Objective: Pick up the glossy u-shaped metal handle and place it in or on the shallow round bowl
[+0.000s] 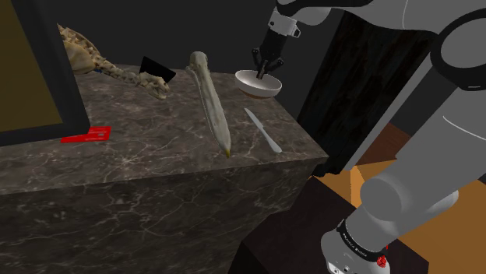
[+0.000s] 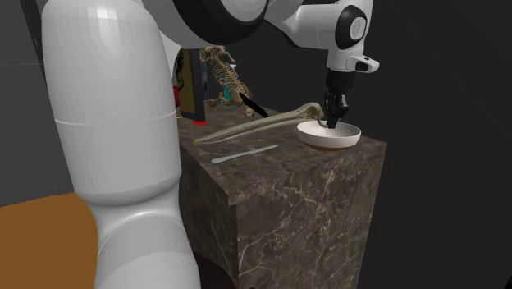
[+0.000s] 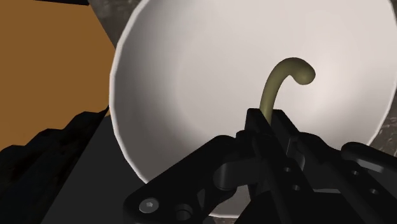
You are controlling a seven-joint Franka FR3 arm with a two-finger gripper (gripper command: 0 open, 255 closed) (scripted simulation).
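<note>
The jaws are clamped shut on the handle (image 3: 271,92). In the wrist view it's an olive-ish curved bar poking out from between them, hooking over at its free end. It sits over the inside of the bowl (image 3: 191,76), a plain white shallow one. Can't tell if the handle actually touches the bowl's surface or just floats above it.

In the shoulder view the bowl (image 1: 251,86) is at the far right corner of the bench (image 1: 156,163), which is dark veined stone, and the jaws come down into it from above. The second exterior view agrees: the bowl (image 2: 324,139) is close to the bench (image 2: 287,189) edge, with the jaws dipped to about rim level.

Other stuff on the bench:
- A long pale bone-looking thing (image 1: 210,101) starts just beside the bowl and runs toward the near edge.
- A slim grey blade (image 1: 262,130) lies flat near it.
- A red card (image 1: 86,134) is over at the shoulder view's left.
- A small animal skeleton (image 1: 93,58) is at the back, with a black block (image 1: 156,68) next to it.
- A dark picture frame (image 1: 39,78) stands at the far left.
</note>
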